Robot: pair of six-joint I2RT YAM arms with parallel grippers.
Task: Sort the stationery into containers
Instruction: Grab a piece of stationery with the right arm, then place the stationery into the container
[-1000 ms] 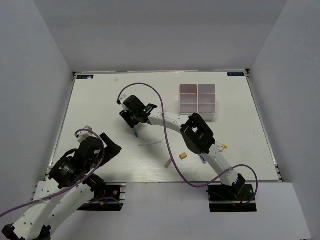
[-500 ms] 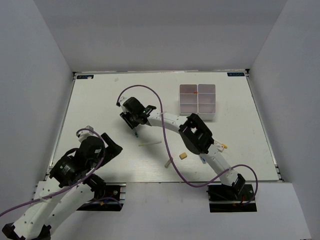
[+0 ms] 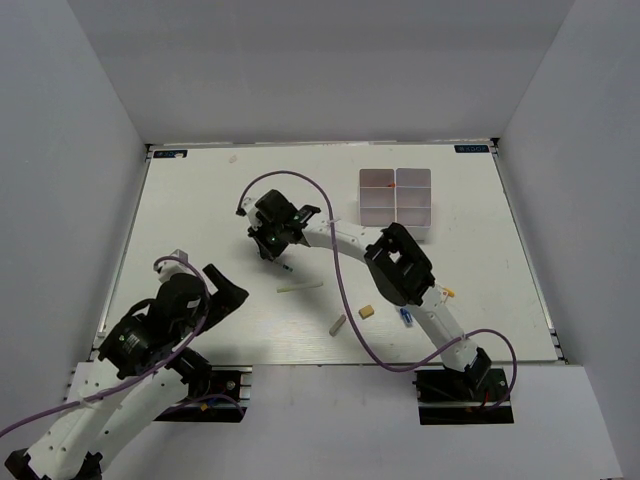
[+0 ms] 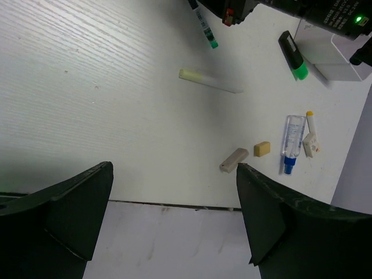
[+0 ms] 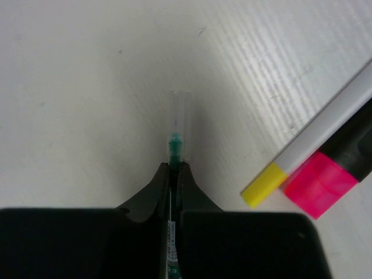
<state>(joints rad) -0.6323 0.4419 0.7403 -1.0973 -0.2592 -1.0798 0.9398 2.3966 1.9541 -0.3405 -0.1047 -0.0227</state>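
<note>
Firmly closed, the right gripper [image 5: 174, 168] pinches a thin pen with a green tip under a clear cap [image 5: 175, 145] between its two black fingers. The pen points away from the wrist toward the white table [image 3: 200, 200]. Whether the cap touches the surface is hard to judge from the wrist view. Just to the right of the pen tip in that view lie a black marker with a pink end [image 5: 328, 174] and, right alongside it, a thin white pen with a yellow end [image 5: 264, 185]. From above, this gripper sits mid-table, well left of the white plastic square box split into four open compartments [image 3: 396, 205]. The box stands at the far right and may hold a small red item in one far compartment. Nearer the bases, a pale yellowish stick [image 3: 300, 287] lies flat just beyond the held pen. A grey block eraser [image 3: 338, 325] and a tan block eraser [image 3: 366, 311] lie near each other toward the near edge. A blue-tipped clear tube [image 3: 405, 317] lies just right of them, beside the right arm. The left wrist view also shows a black marker with a green end [image 4: 292, 53] under that arm. The left gripper [image 4: 173, 174] hangs over the near left edge with its fingers spread wide, gripping nothing.
</note>
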